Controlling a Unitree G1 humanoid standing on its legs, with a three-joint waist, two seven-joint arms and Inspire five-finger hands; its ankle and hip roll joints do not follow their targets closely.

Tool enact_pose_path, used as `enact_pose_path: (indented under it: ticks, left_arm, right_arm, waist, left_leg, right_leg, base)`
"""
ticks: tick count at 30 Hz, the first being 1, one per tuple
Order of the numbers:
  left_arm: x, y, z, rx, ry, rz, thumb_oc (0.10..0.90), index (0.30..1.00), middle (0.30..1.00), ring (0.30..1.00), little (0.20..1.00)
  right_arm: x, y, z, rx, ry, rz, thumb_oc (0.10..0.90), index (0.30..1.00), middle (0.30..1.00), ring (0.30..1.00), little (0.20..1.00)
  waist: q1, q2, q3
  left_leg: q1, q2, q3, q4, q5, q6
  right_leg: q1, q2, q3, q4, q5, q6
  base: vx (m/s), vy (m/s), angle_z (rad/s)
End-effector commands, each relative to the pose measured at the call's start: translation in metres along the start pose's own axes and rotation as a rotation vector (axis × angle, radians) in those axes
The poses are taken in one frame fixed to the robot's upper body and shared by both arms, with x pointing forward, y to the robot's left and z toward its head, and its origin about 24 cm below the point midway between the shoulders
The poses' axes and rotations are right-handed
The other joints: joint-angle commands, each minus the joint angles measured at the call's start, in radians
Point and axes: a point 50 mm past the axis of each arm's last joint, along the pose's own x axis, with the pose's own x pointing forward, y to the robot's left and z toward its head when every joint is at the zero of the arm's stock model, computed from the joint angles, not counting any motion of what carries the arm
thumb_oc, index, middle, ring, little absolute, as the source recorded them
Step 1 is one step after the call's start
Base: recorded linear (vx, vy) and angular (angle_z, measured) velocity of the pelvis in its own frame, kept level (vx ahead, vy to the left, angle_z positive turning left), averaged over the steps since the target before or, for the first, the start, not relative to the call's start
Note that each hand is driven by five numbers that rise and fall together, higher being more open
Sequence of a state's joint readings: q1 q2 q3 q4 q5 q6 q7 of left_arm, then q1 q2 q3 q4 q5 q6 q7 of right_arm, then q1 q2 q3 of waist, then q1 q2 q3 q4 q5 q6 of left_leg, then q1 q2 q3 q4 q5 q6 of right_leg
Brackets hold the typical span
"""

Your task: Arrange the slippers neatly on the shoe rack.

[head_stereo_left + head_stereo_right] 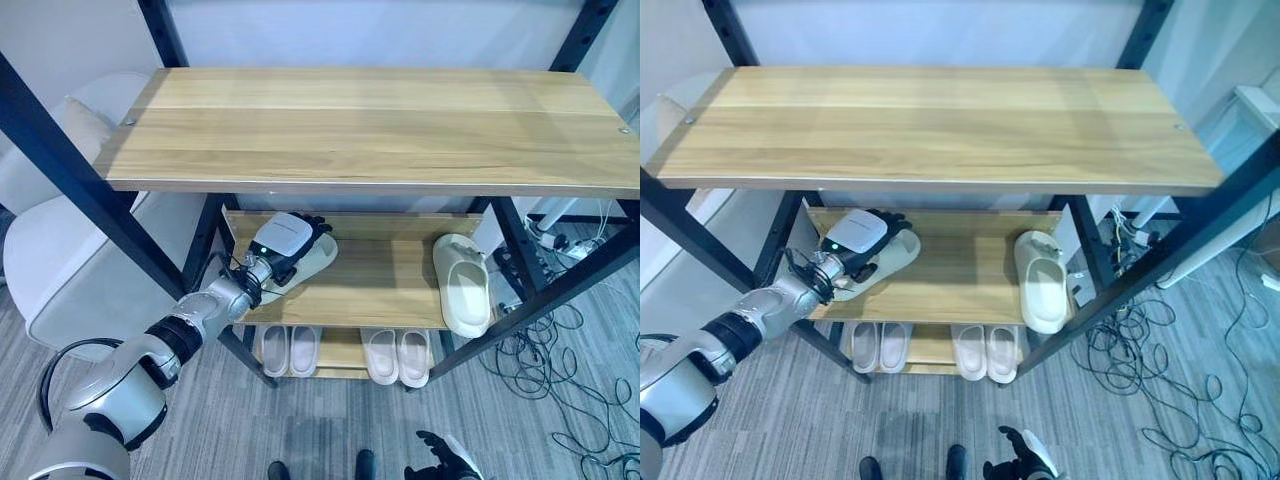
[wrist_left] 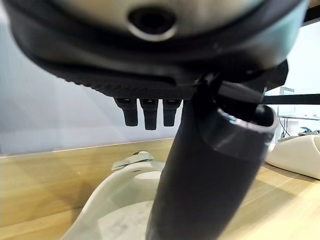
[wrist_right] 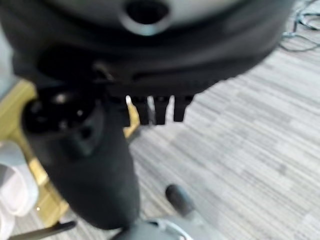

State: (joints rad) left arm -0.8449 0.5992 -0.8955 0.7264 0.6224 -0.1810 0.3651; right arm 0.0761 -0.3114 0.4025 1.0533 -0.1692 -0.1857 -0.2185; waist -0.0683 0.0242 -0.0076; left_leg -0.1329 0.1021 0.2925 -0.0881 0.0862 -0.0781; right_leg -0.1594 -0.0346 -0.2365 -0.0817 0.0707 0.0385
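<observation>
The left arm [image 1: 150,365] comes in from 7 o'clock in silver-grey rounded shells, broken by black ribbed bands at the joints. The left hand [image 1: 285,240] is dark, its back capped by a white-grey plate with a small green light. At 5 o'clock the right hand [image 1: 440,462] is dark with a pale patch. Close up, each hand has a pale housing with a round recess, a black textured strip, square-tipped fingers [image 2: 150,114] and a thick smooth thumb [image 3: 85,165].

A lab-like room: grey carpet floor [image 1: 300,430], tangled cables [image 1: 590,400], a power strip [image 1: 560,240], and a metal-framed shoe rack [image 1: 380,120].
</observation>
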Motion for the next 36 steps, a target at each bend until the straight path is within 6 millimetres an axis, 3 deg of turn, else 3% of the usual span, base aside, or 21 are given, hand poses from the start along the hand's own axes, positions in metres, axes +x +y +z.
enact_pose_path:
  ticks: [1, 3, 4, 15, 22, 28, 36]
  left_arm:
    - [0.036, 0.083, -0.018, 0.081, 0.055, 0.263, 0.8, 0.9, 0.9, 0.9, 0.9]
    - [0.036, 0.083, -0.018, 0.091, 0.052, 0.259, 0.8, 0.9, 0.9, 0.9, 0.9]
    - [0.038, 0.084, -0.016, 0.119, 0.043, 0.247, 0.4, 0.3, 0.3, 0.3, 0.3]
    - [0.041, 0.089, -0.017, 0.038, 0.059, 0.259, 0.4, 0.3, 0.3, 0.3, 0.3]
    - [0.037, 0.077, -0.012, -0.105, 0.083, 0.273, 0.4, 0.3, 0.3, 0.3, 0.3]
    - [0.04, 0.071, 0.004, -0.204, 0.055, 0.293, 0.4, 0.3, 0.3, 0.3, 0.3]
    - [0.05, 0.093, 0.043, -0.439, -0.042, 0.477, 0.4, 0.3, 0.3, 0.3, 0.3]
  right_arm:
    - [-0.006, -0.004, -0.01, 0.008, -0.003, -0.001, 0.8, 0.9, 0.9, 0.9, 0.9]
    - [-0.006, -0.004, -0.01, 0.01, -0.002, -0.001, 0.8, 0.9, 0.9, 0.9, 0.9]
    - [-0.006, -0.004, -0.01, 0.007, -0.006, 0.0, 0.8, 0.9, 0.9, 0.9, 0.9]
    - [-0.006, -0.005, -0.009, 0.035, -0.005, -0.002, 0.8, 0.9, 0.9, 0.9, 0.9]
    - [-0.008, -0.003, -0.013, 0.051, 0.015, -0.008, 0.8, 0.9, 0.9, 0.9, 0.9]
    - [-0.008, -0.003, -0.014, 0.055, 0.023, -0.014, 0.8, 0.9, 0.9, 0.9, 0.9]
    - [-0.008, -0.008, -0.015, 0.059, 0.029, -0.038, 0.8, 0.9, 0.9, 0.9, 0.9]
  waist:
    - [-0.01, 0.002, 0.007]
    - [-0.011, 0.003, 0.007]
    - [-0.012, 0.005, 0.005]
    - [-0.024, 0.016, 0.005]
    - [-0.024, 0.027, 0.011]
    - [-0.028, 0.039, 0.018]
    - [-0.043, 0.069, 0.034]
  left_leg:
    - [-0.059, 0.007, 0.02, 0.001, 0.029, -0.052]
    - [-0.057, 0.006, 0.019, 0.001, 0.028, -0.052]
    - [-0.055, 0.005, 0.018, 0.001, 0.026, -0.052]
    - [-0.054, 0.004, 0.018, 0.001, 0.026, -0.054]
    - [-0.034, 0.002, 0.027, 0.001, 0.022, -0.055]
    - [-0.02, -0.001, 0.036, 0.001, 0.017, -0.055]
    - [0.005, -0.002, 0.061, 0.001, 0.012, -0.053]
  right_leg:
    - [-0.071, -0.07, -0.015, 0.013, 0.046, 0.149]
    - [-0.069, -0.07, -0.015, 0.012, 0.045, 0.149]
    - [-0.067, -0.072, -0.018, 0.012, 0.045, 0.15]
    - [-0.069, -0.075, -0.018, 0.012, 0.046, 0.15]
    - [-0.06, -0.074, -0.01, 0.015, 0.044, 0.149]
    - [-0.052, -0.074, -0.005, 0.014, 0.042, 0.148]
    - [-0.048, -0.071, 0.02, 0.014, 0.04, 0.147]
  base:
    - [0.0, 0.0, 0.0]
    - [0.02, -0.005, -0.03]
    - [0.0, 0.0, 0.0]
    - [0.0, -0.002, -0.01]
    - [0.0, -0.013, -0.05]
    - [0.0, -0.003, -0.03]
    - [0.0, -0.001, -0.08]
